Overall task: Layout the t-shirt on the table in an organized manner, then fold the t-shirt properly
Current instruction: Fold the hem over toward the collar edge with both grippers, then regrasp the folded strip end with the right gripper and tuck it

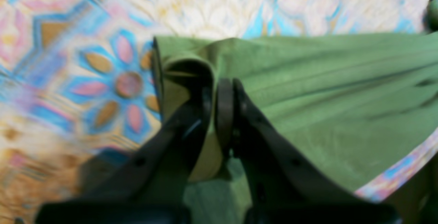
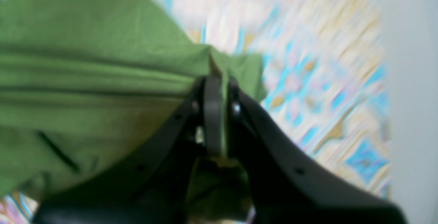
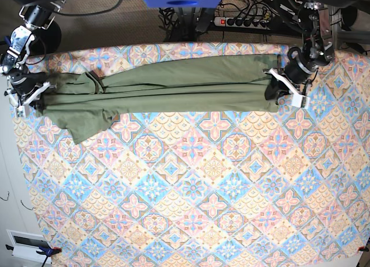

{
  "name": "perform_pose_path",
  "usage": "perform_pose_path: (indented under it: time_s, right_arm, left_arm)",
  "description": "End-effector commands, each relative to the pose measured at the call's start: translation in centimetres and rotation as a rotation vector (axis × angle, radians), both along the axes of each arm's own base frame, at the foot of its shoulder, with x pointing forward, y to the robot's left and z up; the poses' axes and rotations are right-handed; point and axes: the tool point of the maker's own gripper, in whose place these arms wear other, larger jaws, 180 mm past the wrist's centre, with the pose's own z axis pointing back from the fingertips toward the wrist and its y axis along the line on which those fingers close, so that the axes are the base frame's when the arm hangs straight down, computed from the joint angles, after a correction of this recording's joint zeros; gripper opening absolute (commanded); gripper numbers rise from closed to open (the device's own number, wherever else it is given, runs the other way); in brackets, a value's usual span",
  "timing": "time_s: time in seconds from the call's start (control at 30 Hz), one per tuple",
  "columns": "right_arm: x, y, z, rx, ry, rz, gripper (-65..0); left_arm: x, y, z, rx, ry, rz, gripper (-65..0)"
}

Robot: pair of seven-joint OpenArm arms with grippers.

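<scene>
Both grippers pinch the t-shirt (image 3: 167, 85): the left gripper (image 1: 220, 83) is squeezed tight on one end, and the right gripper (image 2: 220, 80) on the other. The shirt hangs stretched in a long band over the far side of the table (image 3: 191, 186). To lay it well, the arms should probably pull evenly, lower together, and let go only when the cloth lies flat.

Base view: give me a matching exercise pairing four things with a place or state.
1. olive-green cotton t-shirt
2. left gripper
3. right gripper
4. floral tile-patterned table

A. clamped on fabric at the view's left end
B. stretched in a long band along the far edge
C. clamped on fabric at the view's right end
D. lies under everything

Pairs: 1-B, 2-C, 3-A, 4-D
</scene>
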Motion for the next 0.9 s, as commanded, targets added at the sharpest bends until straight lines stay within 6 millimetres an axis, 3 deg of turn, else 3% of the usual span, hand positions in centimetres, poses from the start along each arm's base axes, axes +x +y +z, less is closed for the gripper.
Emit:
perform_pose_path:
  time_s: [0.0,0.17,0.3,0.43,0.57,0.7,0.87]
  right_arm:
    - [1.6,-1.0,2.2,-0.042,-0.052,0.021,-60.4]
    - [1.3,-1.3,1.8,-0.135,0.02,0.065,-49.2]
    - [1.6,-3.1,4.8,-0.219,-0.032,0.034,-46.2]
    - [2.2,-3.5,7.3,-0.259,-0.091,0.026,-46.2]
    - [3.1,-2.9,9.0,-0.293,-0.128,0.053,-46.2]
    - [3.3,-2.0,8.6,-0.309,-0.079,0.077,-46.1]
    - [6.7,0.5,9.5,-0.3,-0.122,0.148,-46.1]
  left_arm:
    - [0.3,0.0,0.5,0.013,-0.022,-0.018,-65.0]
    - [0.0,-0.3,-0.1,0.05,-0.007,-0.046,-58.2]
    - [0.1,-0.4,0.0,0.049,-0.009,-0.046,-51.5]
    - [0.2,-0.5,0.2,0.028,-0.013,-0.04,-44.7]
    - [0.6,-0.8,1.1,-0.046,-0.031,-0.014,-38.8]
    - [0.8,-0.4,1.8,-0.073,-0.041,-0.013,-37.5]
    - [0.7,-0.6,1.8,-0.104,-0.015,-0.012,-37.4]
